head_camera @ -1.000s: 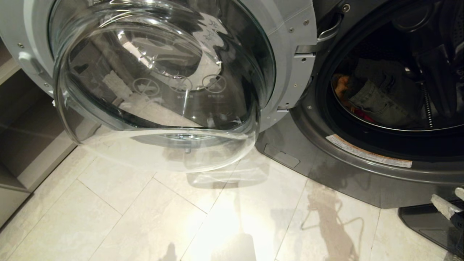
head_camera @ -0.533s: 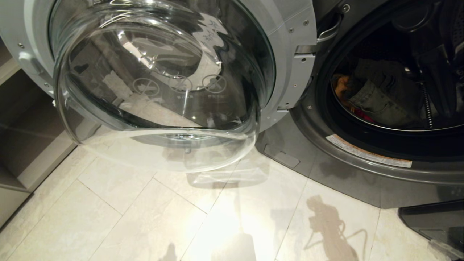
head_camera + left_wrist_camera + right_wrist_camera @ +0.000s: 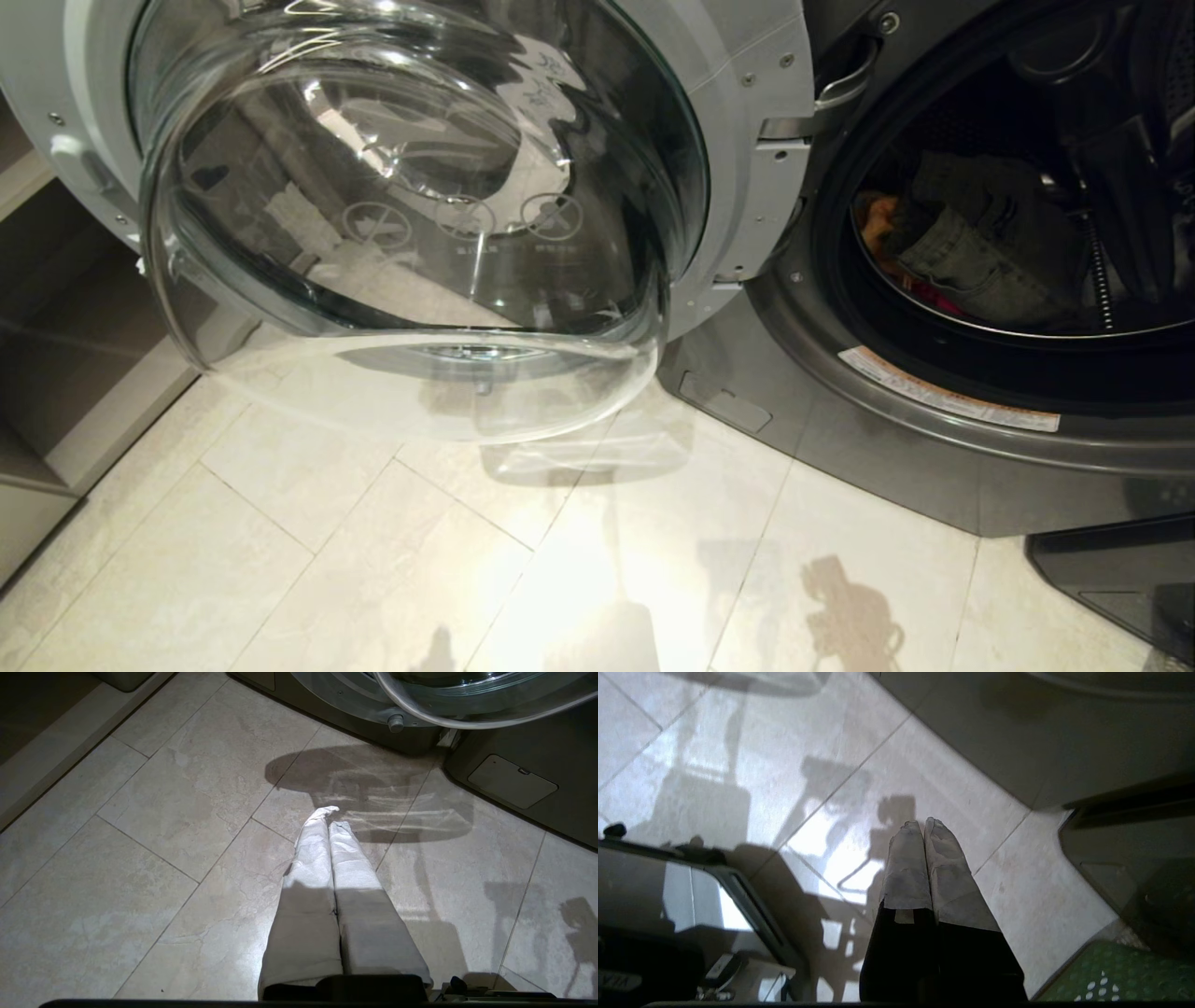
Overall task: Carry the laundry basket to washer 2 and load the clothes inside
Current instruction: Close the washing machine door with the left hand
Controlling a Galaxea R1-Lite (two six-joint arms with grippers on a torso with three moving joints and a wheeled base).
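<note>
A dark grey front-loading washer [image 3: 822, 439] fills the upper right of the head view, its number label out of sight, so which machine it is cannot be confirmed here. Its round glass door [image 3: 420, 233] stands swung wide open to the left, over a pale tiled floor [image 3: 373, 560]. Inside the open drum [image 3: 1008, 327] lie the clothes: a faded grey denim-like garment [image 3: 971, 252] on top, a yellow-orange garment [image 3: 873, 219] showing at its left edge, and a sliver of bright pink-red garment [image 3: 934, 297] beneath. All three appear to be in the drum, so the loading looks done or very nearly done. In the right wrist view, a corner of the dark green laundry basket [image 3: 1092, 975], dotted with round holes, sits on the floor just beside the washer's base; the visible corner shows no clothing, though most of the basket is out of frame. Neither arm appears in the head view. The left gripper [image 3: 329, 816] hangs over bare floor in front of the open door, its cloth-wrapped fingers pressed together and holding nothing. The right gripper [image 3: 923, 826] hangs over the floor near the basket, its fingers likewise closed together and empty. What seems left, judging by the open door, is at most shutting it.
</note>
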